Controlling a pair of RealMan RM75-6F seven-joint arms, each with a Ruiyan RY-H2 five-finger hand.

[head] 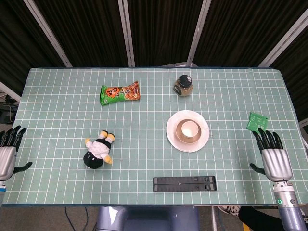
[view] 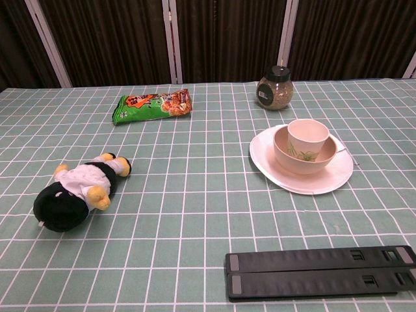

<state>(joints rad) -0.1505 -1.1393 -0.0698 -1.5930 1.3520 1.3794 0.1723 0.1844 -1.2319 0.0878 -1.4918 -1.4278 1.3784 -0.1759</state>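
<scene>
My left hand [head: 8, 153] hovers at the table's left edge, fingers spread, holding nothing; the plush penguin toy [head: 98, 150] [view: 77, 190] lies well to its right. Over the right edge my right hand [head: 272, 155] is also spread and empty, just below a small green packet [head: 256, 121]. A white plate [head: 174, 135] [view: 266, 166] right of centre carries a bowl [head: 182, 136] [view: 285, 158] with a small cup [head: 189, 129] [view: 307, 136] inside. Neither hand appears in the chest view.
A green-and-orange snack bag [head: 120, 92] [view: 153, 105] lies at the back left, a dark-lidded jar [head: 183, 85] [view: 274, 86] at the back centre. Two black bars [head: 184, 184] [view: 322, 271] lie side by side near the front edge.
</scene>
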